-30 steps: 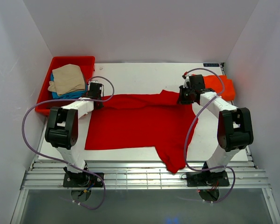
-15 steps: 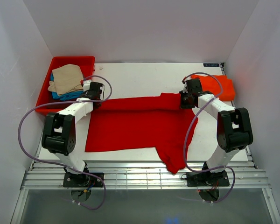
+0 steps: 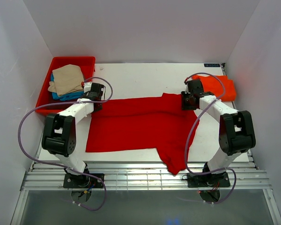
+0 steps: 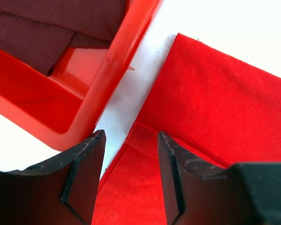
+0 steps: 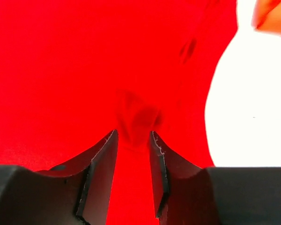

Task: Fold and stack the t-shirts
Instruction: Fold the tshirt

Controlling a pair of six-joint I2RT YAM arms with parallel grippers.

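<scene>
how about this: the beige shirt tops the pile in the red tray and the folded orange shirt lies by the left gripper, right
One slip: the folded orange shirt lies by the right gripper, not the left gripper; the top external view shows it. The beige shirt does top the pile in the red tray.

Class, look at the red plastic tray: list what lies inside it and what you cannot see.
Inside the red tray, a beige shirt lies on a blue shirt; the left wrist view shows dark red cloth too. The pile hides whatever lies beneath.
</scene>
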